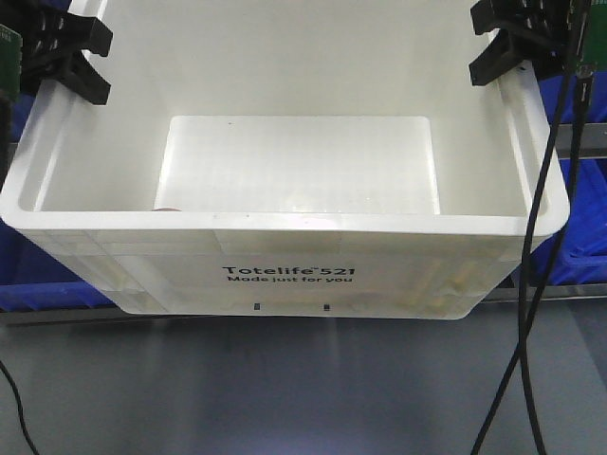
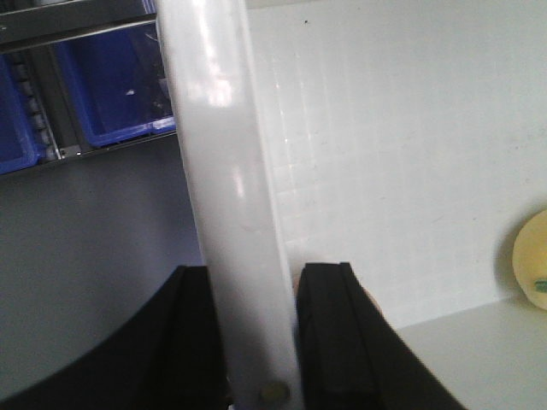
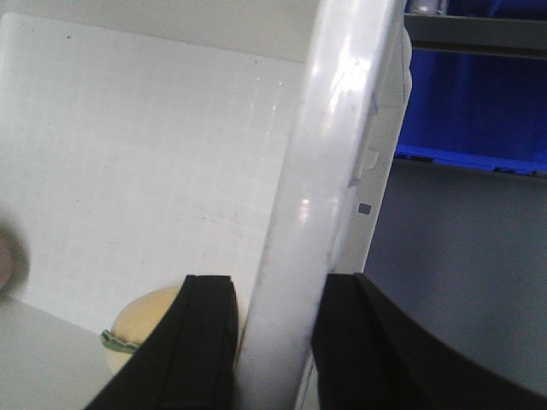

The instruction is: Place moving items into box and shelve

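Note:
A white plastic box (image 1: 285, 275) marked "Totelife 521" hangs between my two grippers, tilted so its open top faces the front view. My left gripper (image 1: 66, 52) is shut on the box's left rim (image 2: 226, 171), with one black finger (image 2: 342, 342) inside the wall and one outside. My right gripper (image 1: 517, 43) is shut on the right rim (image 3: 333, 154) in the same way. A round yellowish item with a green edge (image 3: 141, 329) lies inside against the near wall; it also shows in the left wrist view (image 2: 534, 260). Most of the box floor is bare.
Blue storage bins (image 1: 38, 275) stand on shelving behind the box, on the left and on the right (image 1: 588, 218). A metal shelf rail (image 1: 57, 315) runs under them. Black cables (image 1: 531, 284) hang down at the right. Grey floor (image 1: 285, 389) lies below.

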Available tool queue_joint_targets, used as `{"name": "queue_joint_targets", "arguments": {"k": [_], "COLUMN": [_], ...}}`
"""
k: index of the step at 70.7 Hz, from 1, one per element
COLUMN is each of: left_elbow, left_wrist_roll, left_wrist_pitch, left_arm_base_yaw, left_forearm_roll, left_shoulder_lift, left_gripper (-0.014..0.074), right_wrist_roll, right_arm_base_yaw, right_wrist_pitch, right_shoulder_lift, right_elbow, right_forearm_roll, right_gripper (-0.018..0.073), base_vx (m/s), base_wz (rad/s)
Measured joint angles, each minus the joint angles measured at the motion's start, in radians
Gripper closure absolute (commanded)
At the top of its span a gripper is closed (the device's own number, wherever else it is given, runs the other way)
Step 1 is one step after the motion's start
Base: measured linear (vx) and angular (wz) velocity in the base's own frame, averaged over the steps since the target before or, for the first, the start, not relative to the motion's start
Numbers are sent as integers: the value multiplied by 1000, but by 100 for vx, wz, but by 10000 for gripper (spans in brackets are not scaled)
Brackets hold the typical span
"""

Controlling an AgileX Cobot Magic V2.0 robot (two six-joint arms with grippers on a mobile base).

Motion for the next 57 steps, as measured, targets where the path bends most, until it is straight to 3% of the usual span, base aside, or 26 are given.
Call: {"name": "queue_joint_targets", "arguments": {"k": [57], "left_elbow": [0], "left_wrist_roll": [0], "left_wrist_pitch": [0], "left_arm_base_yaw": [0], "left_forearm_roll": [0], "left_shoulder_lift": [0], "left_gripper": [613], "right_wrist_roll": [0], "right_arm_base_yaw": [0], "right_wrist_pitch": [0], "right_shoulder_lift": [0], "right_elbow": [0], "right_forearm_roll": [0], "right_gripper": [571], "base_vx": [15], "base_wz": [25]}}
